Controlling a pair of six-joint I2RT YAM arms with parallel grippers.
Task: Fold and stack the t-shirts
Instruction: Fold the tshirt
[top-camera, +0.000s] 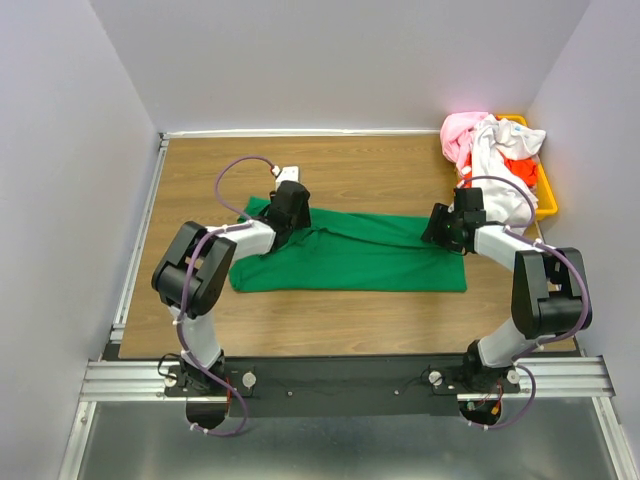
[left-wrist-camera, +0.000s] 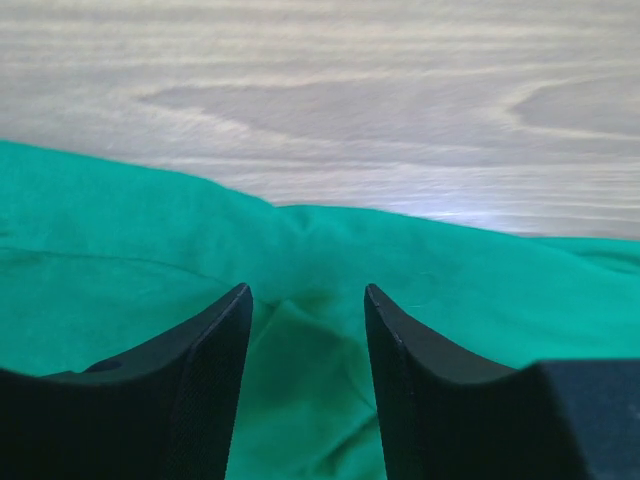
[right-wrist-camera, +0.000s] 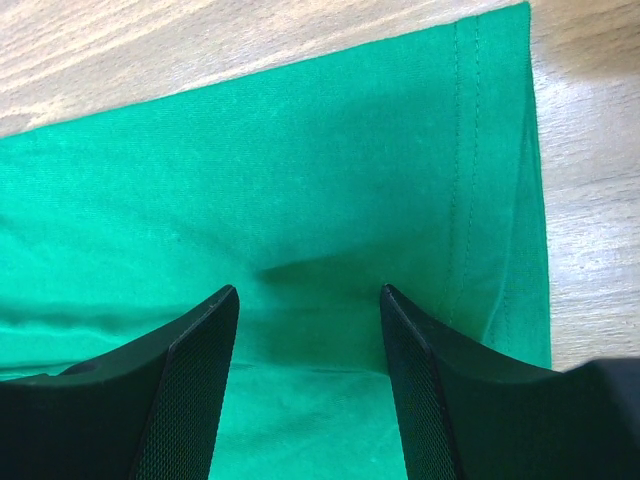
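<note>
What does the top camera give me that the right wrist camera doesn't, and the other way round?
Only the top view: both arms, the whole green t-shirt, and the yellow bin at far right holding the pink, white and orange-red shirts. Only the right wrist: the stitched hem close up, with the right gripper open over the cloth. Both: green cloth lying on the wooden table.

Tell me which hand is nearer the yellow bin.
Right. The right hand is at the end of the green t-shirt nearest the bin; the left hand is at the opposite end.
</note>
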